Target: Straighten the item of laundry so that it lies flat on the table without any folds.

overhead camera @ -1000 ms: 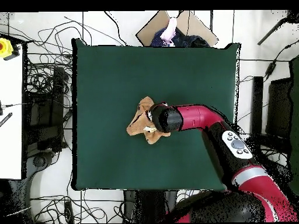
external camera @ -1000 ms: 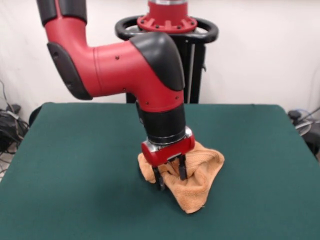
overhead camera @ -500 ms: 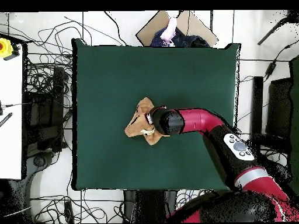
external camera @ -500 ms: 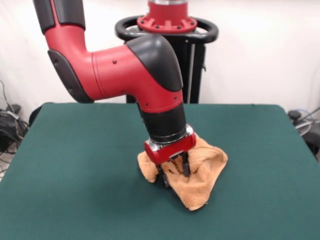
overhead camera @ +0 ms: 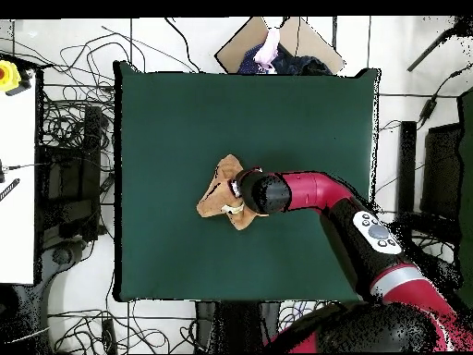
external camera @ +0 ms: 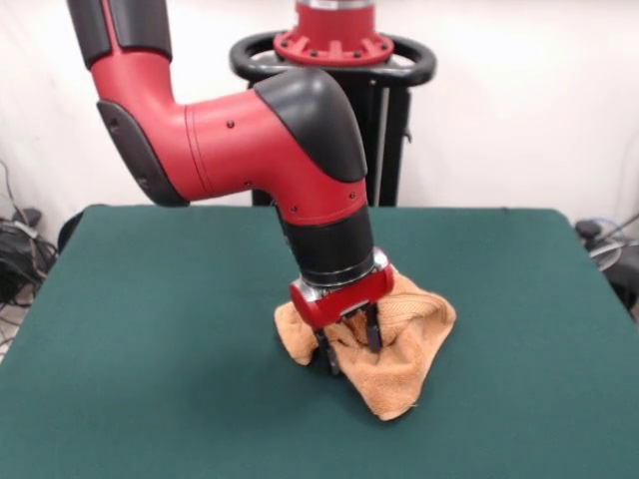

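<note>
The item of laundry (external camera: 411,344) is an orange-tan terry towel, bunched into a crumpled heap with raised folds near the middle of the dark green table (external camera: 150,329). One corner points toward the table's near edge. My gripper (external camera: 348,346) comes down from above into the heap's left half, its two dark fingers shut on a raised fold of the towel. In the overhead view the towel (overhead camera: 216,196) pokes out to the left of the arm's black wrist (overhead camera: 259,192), which hides the gripper and part of the cloth. The green table (overhead camera: 166,120) spreads wide on every side.
Tangled cables (overhead camera: 69,139) lie on the floor beside the table. A white bench (overhead camera: 14,166) stands at the overhead view's left, and a cardboard box (overhead camera: 282,42) with cloth in it sits past the table's top edge.
The gripper has shifted slightly to the right in the front view, and the towel's right corner and near tip have slid the same way with it.
</note>
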